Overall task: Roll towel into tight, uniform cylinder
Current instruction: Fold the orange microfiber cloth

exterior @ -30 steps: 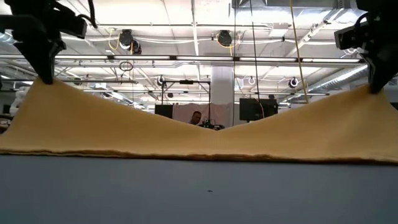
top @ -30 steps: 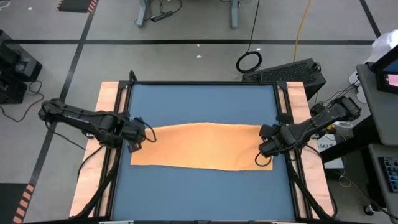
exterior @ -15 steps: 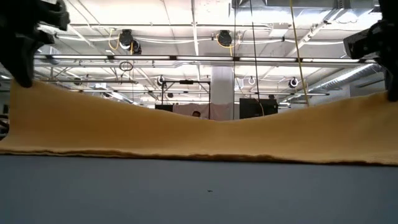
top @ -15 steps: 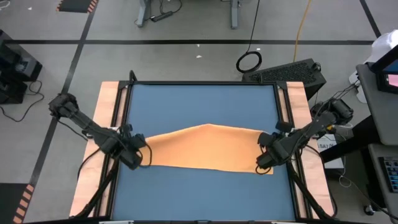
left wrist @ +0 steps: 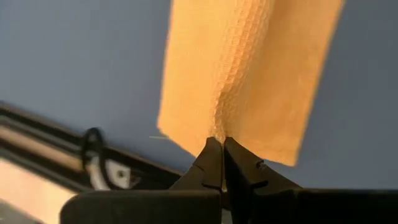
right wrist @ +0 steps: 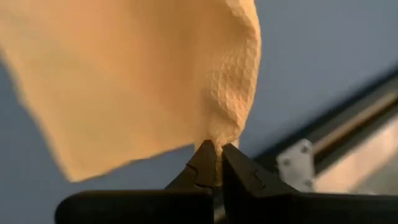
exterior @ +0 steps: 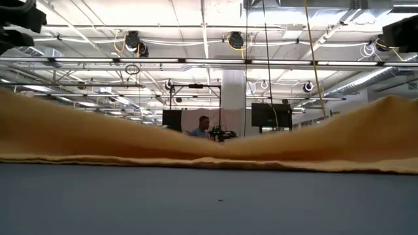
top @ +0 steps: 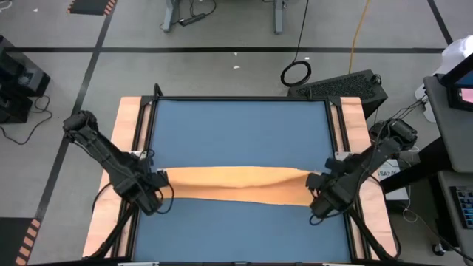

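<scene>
The towel [top: 236,185] is seen in the high view as a long, narrow orange-yellow band stretched across the lower middle of the frame, running from left to right over the blue table surface [top: 240,129]. Its lower edge dips slightly toward the right, and a shallow fold is visible along its length. In the low view the towel [exterior: 209,140] fills the middle of the frame from edge to edge, lifted at both ends and sagging in the centre, with its bottom edge resting on the table [exterior: 209,199]. A waffle weave is shown on the cloth in both wrist views. At the left end of the band, the left gripper [top: 155,193] is placed at the lower left of the high view, and its fingers are pressed together on a pinch of the towel's corner, as is shown in the left wrist view [left wrist: 219,163]. At the right end, the right gripper [top: 319,193] is placed at the lower right of the high view, and its fingers are likewise pinched on a gathered corner of the cloth in the right wrist view [right wrist: 214,163]. Pale wooden boards [top: 127,118] flank the blue surface on either side. Beyond the sagging middle of the towel, a person [exterior: 202,125] is seen far back in the room.
</scene>
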